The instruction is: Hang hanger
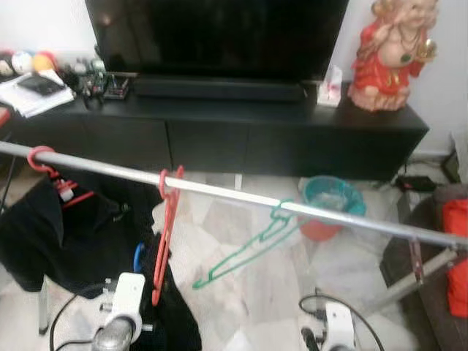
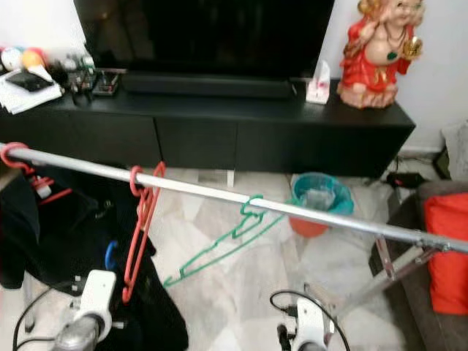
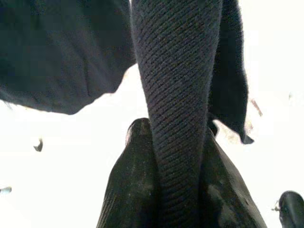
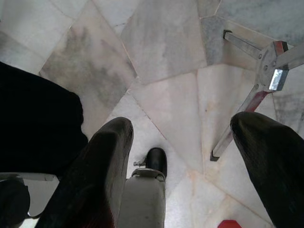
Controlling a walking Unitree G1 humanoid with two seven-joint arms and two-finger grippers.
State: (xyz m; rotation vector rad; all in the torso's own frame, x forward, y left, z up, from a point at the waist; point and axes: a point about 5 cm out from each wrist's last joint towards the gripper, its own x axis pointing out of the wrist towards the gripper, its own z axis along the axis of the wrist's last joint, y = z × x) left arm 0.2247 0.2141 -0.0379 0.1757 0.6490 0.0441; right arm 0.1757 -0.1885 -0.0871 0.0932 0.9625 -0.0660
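Hangers of thin plastic, probably light, springy and best taken by the neck below the hook, hang along the silver rail [image 1: 219, 191]: a red one [image 1: 165, 234] beside dark fabric [image 3: 178, 95] pinched in the left gripper [image 3: 178, 190], a green one [image 1: 248, 248] tilted mid-rail, the right gripper [image 4: 190, 161] hanging spread over the floor.

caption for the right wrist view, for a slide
Right gripper open above the marble floor, rack leg beyond.
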